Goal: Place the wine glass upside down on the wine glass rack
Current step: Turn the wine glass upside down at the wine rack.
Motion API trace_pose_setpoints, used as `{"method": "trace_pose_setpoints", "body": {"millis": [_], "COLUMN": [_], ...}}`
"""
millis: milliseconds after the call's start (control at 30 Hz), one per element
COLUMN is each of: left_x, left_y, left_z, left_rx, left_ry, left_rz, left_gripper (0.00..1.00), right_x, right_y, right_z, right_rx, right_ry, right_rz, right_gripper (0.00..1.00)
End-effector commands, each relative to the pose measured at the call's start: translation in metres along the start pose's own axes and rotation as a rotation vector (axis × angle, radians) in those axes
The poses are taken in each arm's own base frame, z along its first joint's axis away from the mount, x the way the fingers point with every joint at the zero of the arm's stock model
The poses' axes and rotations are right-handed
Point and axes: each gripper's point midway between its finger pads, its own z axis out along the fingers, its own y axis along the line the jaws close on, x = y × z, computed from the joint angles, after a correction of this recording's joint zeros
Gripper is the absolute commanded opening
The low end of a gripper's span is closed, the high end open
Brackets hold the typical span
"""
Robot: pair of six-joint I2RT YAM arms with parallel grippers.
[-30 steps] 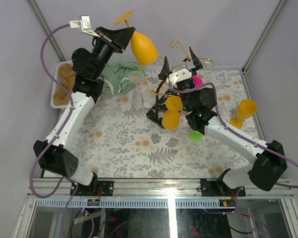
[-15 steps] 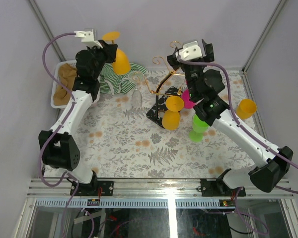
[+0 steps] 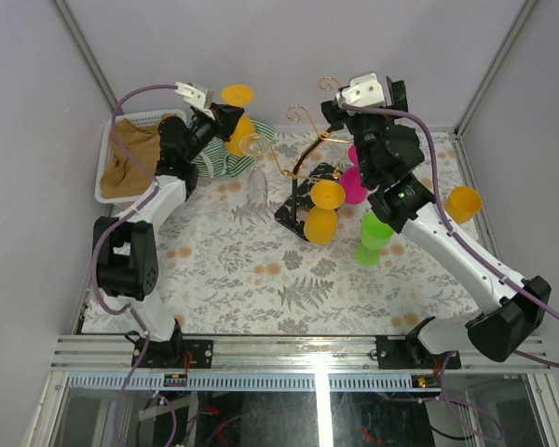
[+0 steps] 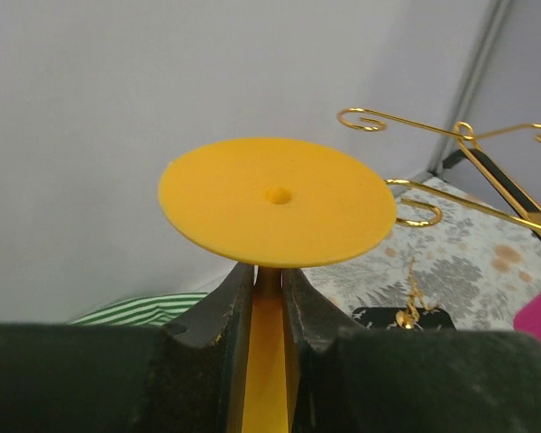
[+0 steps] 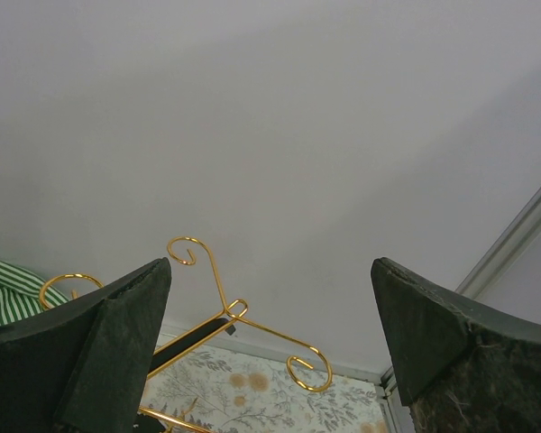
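I count six wine glasses in all: three orange wine glasses (image 3: pixel 320 225), one pink wine glass (image 3: pixel 356 183), one green wine glass (image 3: pixel 373 237) and one clear wine glass (image 3: pixel 257 186). There is one gold wine glass rack (image 3: pixel 289 212). I see two cloths, one brown cloth (image 3: pixel 130 154) and one green-striped cloth (image 3: pixel 214 156). There is one white basket (image 3: pixel 105 177) and one table (image 3: pixel 261 275).
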Motion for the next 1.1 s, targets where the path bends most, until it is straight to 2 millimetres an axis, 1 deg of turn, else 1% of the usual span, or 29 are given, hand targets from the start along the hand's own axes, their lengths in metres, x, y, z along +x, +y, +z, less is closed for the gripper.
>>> {"method": "trace_pose_setpoints", "body": {"millis": [0, 100, 200, 400, 700, 833, 933, 967, 1067], "left_x": [-0.028, -0.022, -0.011, 0.001, 0.019, 0.025, 0.027, 0.026, 0.027], "left_y": [-0.011, -0.009, -0.009, -0.015, -0.026, -0.028, -0.028, -0.029, -0.030], "left_z": [0.004, 0.006, 0.011, 0.014, 0.012, 0.013, 0.014, 0.015, 0.017], "left_rx": [0.226, 0.302, 0.344, 0.429, 0.542, 0.569, 0.572, 0.573, 0.578], "left_ry": [-0.109, -0.101, -0.065, -0.050, -0.068, -0.064, -0.063, -0.065, -0.064], "left_rz": [0.033, 0.007, 0.017, 0.017, -0.011, -0.027, -0.037, -0.034, -0.034], "left_gripper": [0.00, 0.00, 0.00, 0.00, 0.00, 0.00, 0.00, 0.00, 0.00], "right_x": [-0.011, -0.006, -0.002, 0.003, 0.005, 0.007, 0.008, 0.007, 0.008], "right_y": [-0.017, -0.019, -0.021, -0.024, -0.022, -0.018, -0.014, -0.007, 0.002], "right_z": [-0.002, -0.001, 0.001, 0.007, 0.015, 0.016, 0.016, 0.017, 0.018], "right_rx": [0.043, 0.048, 0.053, 0.063, 0.052, 0.038, 0.021, -0.013, -0.054], "right_ry": [-0.031, -0.022, -0.014, -0.006, 0.004, 0.008, 0.014, 0.006, 0.013], "right_rz": [0.032, 0.024, 0.011, -0.011, -0.036, -0.038, -0.004, 0.007, 0.028], "right_gripper": [0.99, 0.99, 0.99, 0.99, 0.99, 0.99, 0.99, 0.99, 0.99]}}
